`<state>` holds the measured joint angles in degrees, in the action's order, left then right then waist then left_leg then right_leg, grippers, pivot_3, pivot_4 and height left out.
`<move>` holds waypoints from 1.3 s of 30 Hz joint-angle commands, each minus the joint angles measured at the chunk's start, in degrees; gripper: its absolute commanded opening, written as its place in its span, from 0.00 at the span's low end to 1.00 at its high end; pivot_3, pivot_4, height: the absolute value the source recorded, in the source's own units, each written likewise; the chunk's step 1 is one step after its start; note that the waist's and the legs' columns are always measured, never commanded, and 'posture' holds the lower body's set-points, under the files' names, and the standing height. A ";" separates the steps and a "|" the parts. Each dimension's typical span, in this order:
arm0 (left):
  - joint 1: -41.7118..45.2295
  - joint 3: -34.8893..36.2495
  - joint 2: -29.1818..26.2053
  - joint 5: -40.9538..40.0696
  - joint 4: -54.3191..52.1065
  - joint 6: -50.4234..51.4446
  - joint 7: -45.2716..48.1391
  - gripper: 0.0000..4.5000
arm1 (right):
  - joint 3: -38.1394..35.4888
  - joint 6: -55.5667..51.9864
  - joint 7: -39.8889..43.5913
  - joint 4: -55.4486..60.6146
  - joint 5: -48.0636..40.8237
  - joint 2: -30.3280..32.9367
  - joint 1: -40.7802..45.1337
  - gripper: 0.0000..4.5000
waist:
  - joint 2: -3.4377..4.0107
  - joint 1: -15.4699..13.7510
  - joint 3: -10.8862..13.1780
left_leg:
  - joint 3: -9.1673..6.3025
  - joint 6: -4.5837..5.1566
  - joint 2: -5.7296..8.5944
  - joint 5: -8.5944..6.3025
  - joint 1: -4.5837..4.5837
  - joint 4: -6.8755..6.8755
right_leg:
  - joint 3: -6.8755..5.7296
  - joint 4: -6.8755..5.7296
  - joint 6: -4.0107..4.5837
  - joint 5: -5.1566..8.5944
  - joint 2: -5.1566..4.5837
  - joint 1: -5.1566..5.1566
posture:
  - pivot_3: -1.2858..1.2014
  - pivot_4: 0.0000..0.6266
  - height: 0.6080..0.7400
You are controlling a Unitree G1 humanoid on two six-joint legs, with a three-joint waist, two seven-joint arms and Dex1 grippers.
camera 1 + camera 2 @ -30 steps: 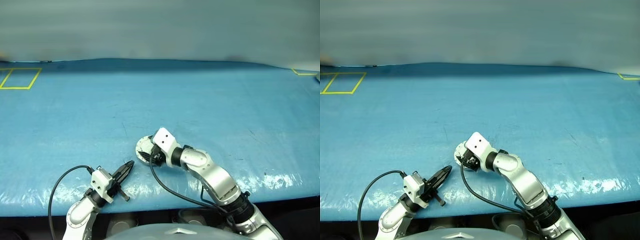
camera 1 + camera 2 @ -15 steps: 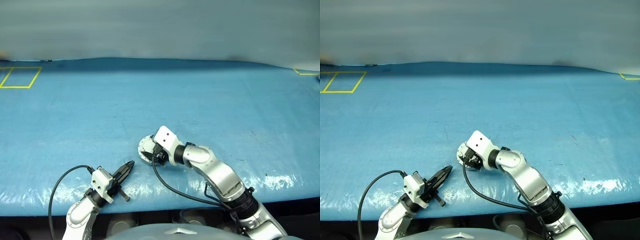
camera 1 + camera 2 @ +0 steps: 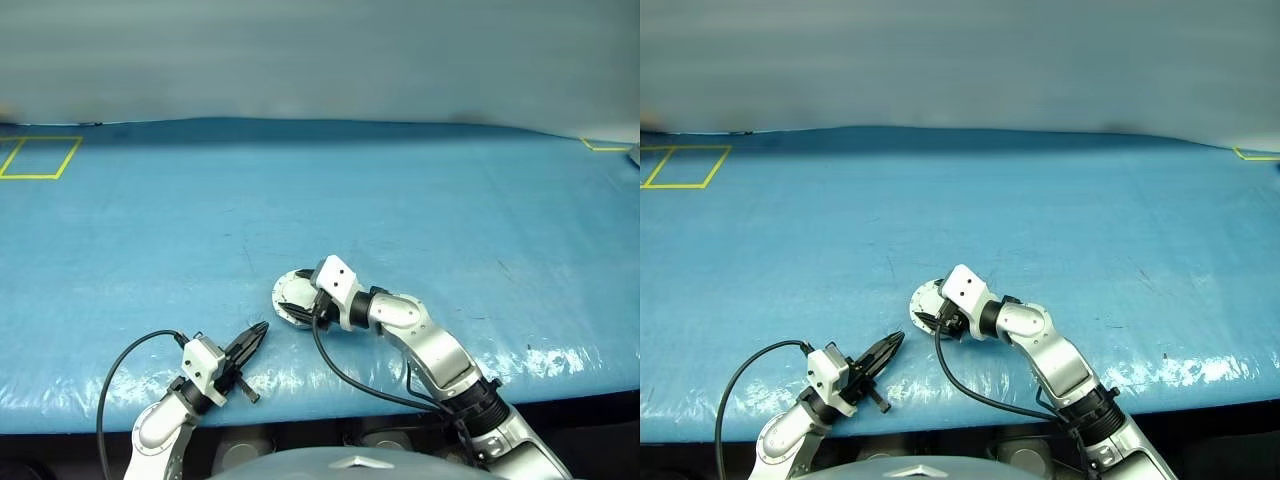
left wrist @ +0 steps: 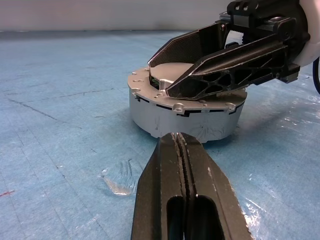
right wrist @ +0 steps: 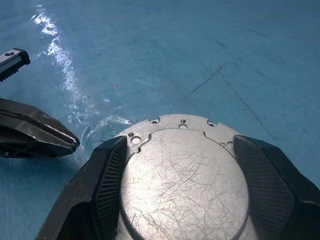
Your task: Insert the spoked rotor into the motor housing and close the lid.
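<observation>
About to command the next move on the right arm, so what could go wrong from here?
1. The right claw is closed on the lid on the motor housing; if a finger drags on lifting away, the lid may shift.
2. The left claw, shut, sits close beside the housing; a sideways move could knock it.
3. The blue table cover looks slick, so the housing may slide.

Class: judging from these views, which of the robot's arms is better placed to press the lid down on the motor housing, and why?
Probably the right. The right gripper is closed around the silver lid on the motor housing; the left gripper is shut and apart from it, on the blue table.
</observation>
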<state>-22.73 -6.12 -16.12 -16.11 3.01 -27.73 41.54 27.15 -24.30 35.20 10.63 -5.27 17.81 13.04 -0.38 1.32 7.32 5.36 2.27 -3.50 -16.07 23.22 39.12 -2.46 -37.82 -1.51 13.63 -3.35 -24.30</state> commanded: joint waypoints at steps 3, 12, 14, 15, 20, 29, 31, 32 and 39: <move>0.42 -0.58 -0.02 0.84 -0.14 0.88 -0.14 0.00 | 1.51 -1.88 1.43 -2.37 3.68 3.37 0.07 0.68 | -0.04 -0.17 -0.06 | 0.00 0.00 0.00 0.00 -0.02 0.00 | -0.01 0.00 0.00 0.00 -0.02 0.03 | 0.52 0.24 1.00; 0.86 -1.73 -0.05 1.69 -5.00 4.85 -1.97 0.00 | -2.42 -10.60 2.27 1.46 -1.26 2.79 1.88 0.68 | -0.07 -0.73 -0.09 | -0.01 0.02 0.06 -0.01 0.02 0.00 | -0.02 0.03 0.02 0.00 -0.13 0.01 | 0.52 0.24 1.00; 0.99 -1.77 -0.08 1.76 -5.32 5.31 -2.00 0.00 | -2.69 -10.67 2.80 1.34 -1.20 3.58 3.00 0.68 | -0.07 -0.76 -0.08 | -0.01 0.04 0.08 -0.02 0.09 0.00 | -0.02 0.05 0.02 -0.01 -0.15 -0.04 | 0.52 0.24 1.00; 1.05 -1.90 -0.01 1.86 -5.84 5.80 -2.19 0.00 | -2.74 -10.90 3.19 1.23 -1.39 3.98 3.50 0.68 | -0.07 -0.76 -0.08 | -0.02 0.04 0.09 -0.02 0.14 0.00 | -0.03 0.05 0.01 -0.01 -0.15 -0.08 | 0.52 0.24 1.00; 1.55 -1.75 -0.03 1.71 -5.32 5.98 -2.00 0.00 | -1.24 -10.28 6.60 0.69 -1.33 6.61 4.74 0.68 | -0.07 -0.75 -0.07 | -0.05 0.05 0.09 -0.02 0.26 0.00 | -0.08 0.06 0.01 -0.01 -0.12 -0.17 | 0.52 0.24 1.00; 2.71 -0.24 0.07 0.37 2.36 1.02 1.24 0.00 | -1.29 -8.97 8.64 0.50 -3.00 5.94 4.26 0.68 | -0.07 -0.76 -0.08 | -0.06 0.07 0.10 -0.03 0.26 0.00 | -0.10 0.08 0.01 -0.01 -0.10 -0.15 | 0.52 0.24 1.00; 2.90 0.06 -0.02 -0.05 3.91 -0.36 2.06 0.00 | -1.60 -7.60 8.78 -0.50 -3.07 5.76 3.96 0.68 | -0.05 -0.76 -0.09 | -0.06 0.06 0.09 -0.03 0.23 0.00 | -0.11 0.07 0.01 -0.01 -0.10 -0.14 | 0.52 0.24 1.00; 3.01 0.18 -0.06 -0.24 4.59 -0.97 2.38 0.00 | -1.72 -6.75 8.78 -1.14 -2.92 5.72 3.83 0.68 | -0.05 -0.74 -0.09 | -0.06 0.06 0.09 -0.03 0.21 0.00 | -0.11 0.07 0.01 -0.01 -0.10 -0.13 | 0.52 0.24 1.00; 2.67 -0.07 -0.30 -0.62 4.64 -2.38 2.71 0.00 | -1.23 -0.47 9.63 -4.93 -0.42 6.26 3.24 0.68 | -0.01 -0.66 -0.12 | -0.04 0.06 0.05 -0.03 0.05 0.00 | -0.09 0.04 0.02 0.00 -0.07 0.00 | 0.52 0.24 1.00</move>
<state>-19.11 -7.15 -15.98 -16.67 6.87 -30.38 44.35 24.89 -24.86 43.98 8.03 -7.17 22.97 17.47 -0.39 0.66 7.20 5.31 2.33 -3.46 -16.10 23.27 39.12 -2.55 -37.79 -1.50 13.63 -3.42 -24.29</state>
